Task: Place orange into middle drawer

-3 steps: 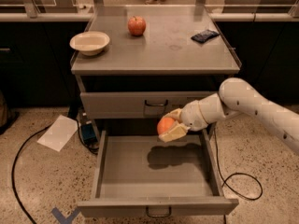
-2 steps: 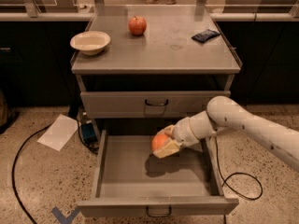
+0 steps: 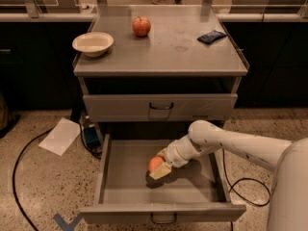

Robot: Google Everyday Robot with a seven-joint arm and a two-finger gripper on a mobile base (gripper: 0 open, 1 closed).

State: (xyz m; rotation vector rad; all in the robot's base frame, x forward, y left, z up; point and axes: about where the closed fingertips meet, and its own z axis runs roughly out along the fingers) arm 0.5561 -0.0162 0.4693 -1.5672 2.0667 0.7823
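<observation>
The orange is held in my gripper, low inside the open middle drawer, near its centre. The gripper's fingers are closed around the fruit; whether it rests on the drawer floor I cannot tell. My white arm reaches in from the right. The drawer is pulled fully out, its dark wire handle at the front edge. The drawer above it is shut.
On the cabinet top stand a red apple, a cream bowl and a dark blue packet. A sheet of paper and black cables lie on the floor left; another cable lies right.
My gripper has moved down and left with the orange, from just under the upper drawer's front to low inside the open middle drawer.
</observation>
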